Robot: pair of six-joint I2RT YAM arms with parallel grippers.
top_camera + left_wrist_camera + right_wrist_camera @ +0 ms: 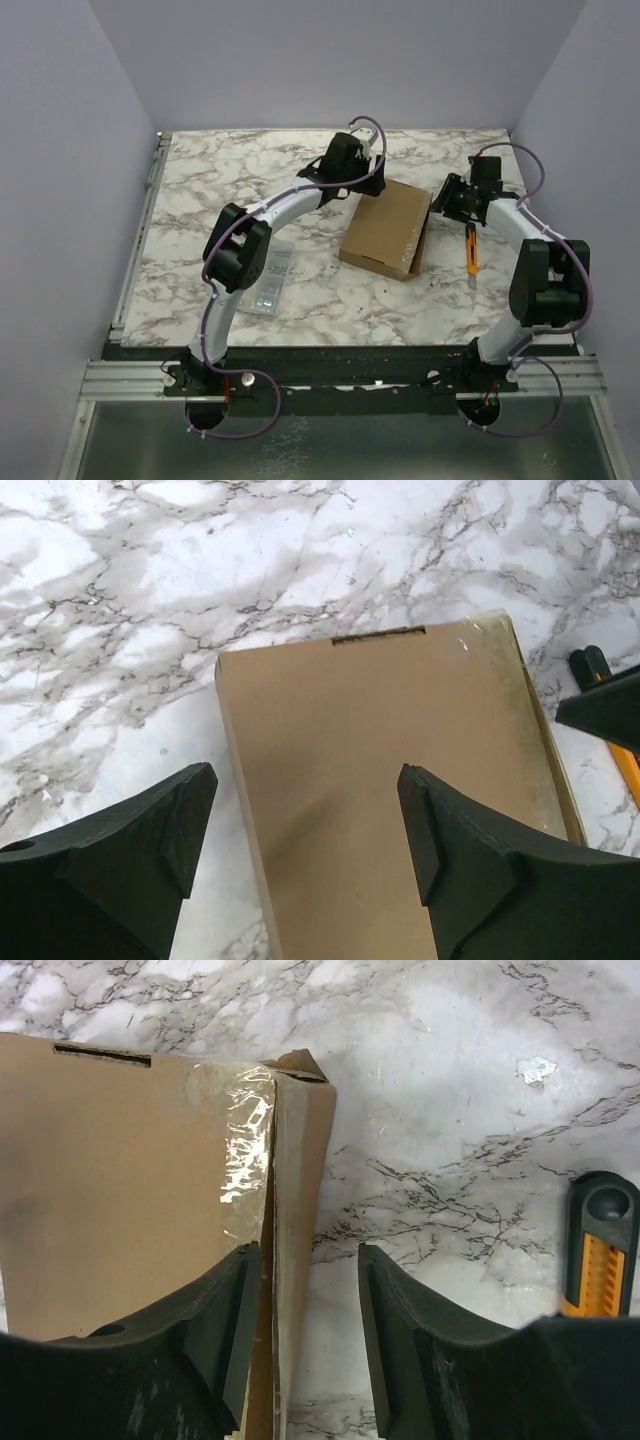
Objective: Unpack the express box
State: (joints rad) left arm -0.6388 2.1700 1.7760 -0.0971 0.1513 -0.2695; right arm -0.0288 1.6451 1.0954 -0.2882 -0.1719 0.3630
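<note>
**Both pairs of fingers open at the box**

The left fingers (140, 850) are spread wide, one above the lid of the flat brown cardboard express box (390, 780), the other past its edge over the white, grey-veined marble tabletop (120, 610). The right fingers (420, 1350) stand apart astride the box's taped side edge; whether they touch it I cannot tell. Clear tape (245, 1140) shines there. Near the box on that side lies a yellow-and-black utility knife (598, 1250). On the box's opposite side, a clear plastic compartment case (270, 283) lies partly under the left arm. The box sits mid-tabletop, lid down. Beyond it, bare marble runs to pale lilac walls (330, 60).
</note>
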